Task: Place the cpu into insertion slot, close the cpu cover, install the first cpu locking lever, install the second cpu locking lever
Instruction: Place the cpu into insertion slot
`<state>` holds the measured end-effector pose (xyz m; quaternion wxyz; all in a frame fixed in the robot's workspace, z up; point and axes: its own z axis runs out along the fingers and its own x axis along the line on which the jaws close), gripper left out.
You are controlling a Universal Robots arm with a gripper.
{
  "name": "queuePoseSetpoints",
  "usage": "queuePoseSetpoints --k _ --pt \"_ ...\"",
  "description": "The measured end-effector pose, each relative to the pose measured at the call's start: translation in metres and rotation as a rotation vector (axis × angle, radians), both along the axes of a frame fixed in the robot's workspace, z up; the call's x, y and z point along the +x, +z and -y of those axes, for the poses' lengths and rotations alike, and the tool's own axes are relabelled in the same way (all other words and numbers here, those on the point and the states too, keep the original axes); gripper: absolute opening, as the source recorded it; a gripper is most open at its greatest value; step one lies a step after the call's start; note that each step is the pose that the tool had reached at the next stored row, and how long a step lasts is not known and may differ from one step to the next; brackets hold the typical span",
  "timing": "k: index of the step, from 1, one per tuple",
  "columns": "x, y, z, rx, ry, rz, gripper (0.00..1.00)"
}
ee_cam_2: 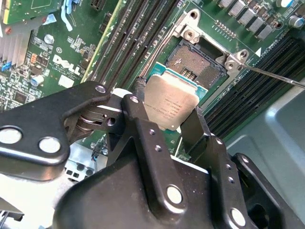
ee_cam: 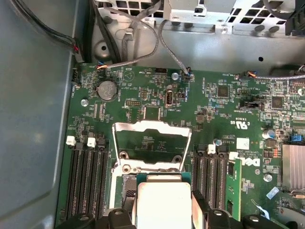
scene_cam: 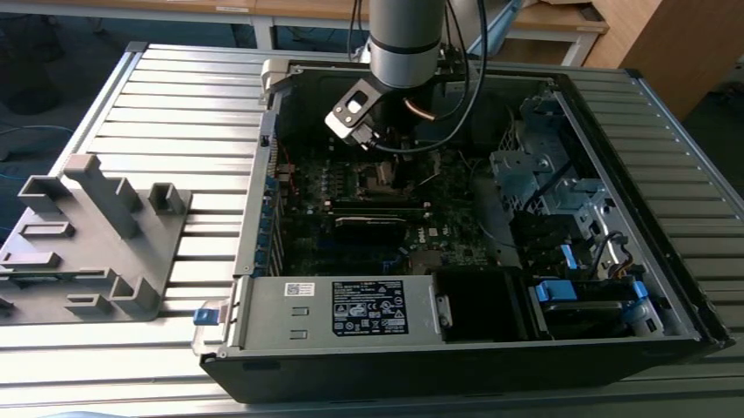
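Observation:
My gripper (ee_cam_2: 167,113) is shut on the cpu (ee_cam_2: 172,100), a flat square chip with a silvery top, held by two opposite edges between the black fingers (ee_cam_2: 138,102). The chip hangs tilted just above the insertion slot (ee_cam_2: 193,63) and covers its near part; the dark pin field beyond is bare. In the first wrist view the cpu (ee_cam: 164,198) sits below the cpu cover (ee_cam: 143,125), a silvery frame swung open. A thin locking lever (ee_cam_2: 271,76) sticks out beside the socket. In the exterior view the gripper (scene_cam: 378,146) is low inside the computer case, over the slot (scene_cam: 382,178).
Rows of black memory slots (ee_cam: 88,176) flank the socket, with a green memory stick (ee_cam: 232,186) on one side. A finned heat sink (ee_cam: 293,167), cables (ee_cam: 157,43) and case walls stand close. A grey fixture (scene_cam: 93,235) lies on the slatted table at the exterior view's left.

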<state>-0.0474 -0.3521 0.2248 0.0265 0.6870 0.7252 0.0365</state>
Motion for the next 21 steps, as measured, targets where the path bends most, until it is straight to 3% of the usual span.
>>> queuePoseSetpoints --k 1,3,4,13,21 --pt "0.0001 -0.0001 -0.0001 0.0002 0.000 -0.0041 0.54" --pt "0.0004 -0.0002 0.0000 0.0001 0.000 -0.0231 0.54" --pt "0.0004 -0.0001 0.0000 -0.0001 0.000 -0.0252 0.54" --pt "0.0004 -0.0007 0.0000 0.0004 -0.022 -0.0254 0.54" --pt "-0.0015 -0.0018 -0.0029 0.0037 -0.022 -0.0255 0.54"
